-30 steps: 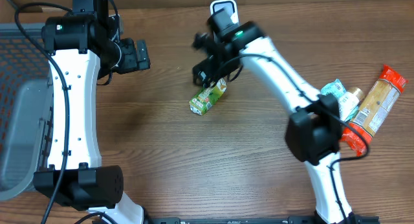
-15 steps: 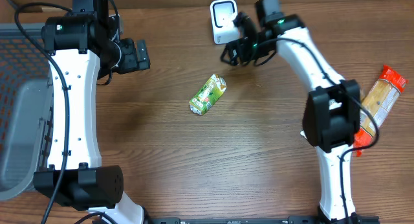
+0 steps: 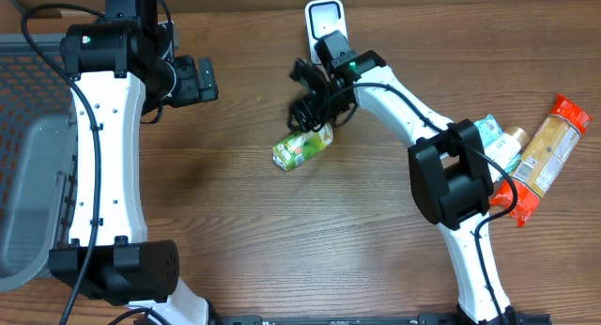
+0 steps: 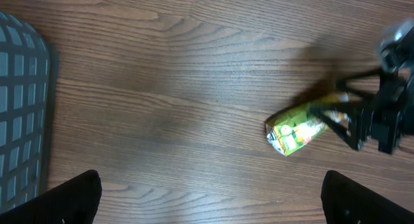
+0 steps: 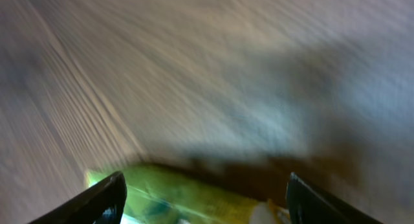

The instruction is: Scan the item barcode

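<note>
At the far left the grey wire basket (image 3: 26, 165) is sitting on the desk (image 3: 235, 240), unchanged from a second ago. The left gripper (image 3: 199, 79) is hanging just beside it, above bare wood. Its fingers are spread as wide as they go, holding nothing, and it is staying exactly where it was.

Towards the middle, the green carton (image 3: 302, 145) is lying on its side on the desk, below the white scanner (image 3: 325, 20) and well apart from it. Compared with half a second ago, its right end is sitting slightly lower, so it looks a little less tilted.

The right gripper (image 3: 315, 104) is what has changed most. Half a second ago it was up beside the scanner, clear of the carton. Now it is back down over the carton's right end, much where it was a second ago. Its fingers (image 5: 103, 198) are standing apart with the carton between them. That wrist view is badly blurred, so I cannot tell whether either finger is touching the carton.

At the far right a teal packet (image 3: 488, 135) and a long orange package (image 3: 552, 147) are lying beside the right arm's elbow.
</note>
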`<control>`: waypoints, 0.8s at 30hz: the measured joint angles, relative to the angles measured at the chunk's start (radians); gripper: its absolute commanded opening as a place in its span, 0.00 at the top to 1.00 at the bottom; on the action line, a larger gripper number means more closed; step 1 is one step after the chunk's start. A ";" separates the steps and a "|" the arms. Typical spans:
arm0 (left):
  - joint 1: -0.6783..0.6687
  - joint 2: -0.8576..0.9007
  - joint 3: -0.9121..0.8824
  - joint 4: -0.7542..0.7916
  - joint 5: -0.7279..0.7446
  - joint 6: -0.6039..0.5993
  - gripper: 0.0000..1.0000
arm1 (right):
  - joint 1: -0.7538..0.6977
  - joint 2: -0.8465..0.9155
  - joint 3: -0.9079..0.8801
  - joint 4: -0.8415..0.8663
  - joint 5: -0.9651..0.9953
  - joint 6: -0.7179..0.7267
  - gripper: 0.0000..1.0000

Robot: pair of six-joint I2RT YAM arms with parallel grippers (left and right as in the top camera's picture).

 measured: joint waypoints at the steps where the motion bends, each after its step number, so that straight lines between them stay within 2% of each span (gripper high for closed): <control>1: 0.000 0.000 0.000 0.000 0.000 0.000 0.01 | -0.006 0.000 -0.001 -0.056 0.014 0.001 0.24; 10: 0.000 0.000 0.000 0.000 0.000 0.000 0.01 | -0.108 0.001 0.009 -0.514 0.048 0.008 0.22; 14: 0.000 0.000 0.000 0.000 0.000 0.000 0.00 | -0.137 0.001 0.014 -0.669 -0.033 -0.100 0.25; 19: 0.000 0.000 0.000 0.000 0.000 0.000 0.00 | -0.127 -0.002 0.014 -0.744 -0.150 -0.275 0.23; 24: 0.000 0.000 0.000 0.000 0.000 0.000 0.00 | -0.117 -0.066 0.014 -0.696 -0.211 -0.367 0.18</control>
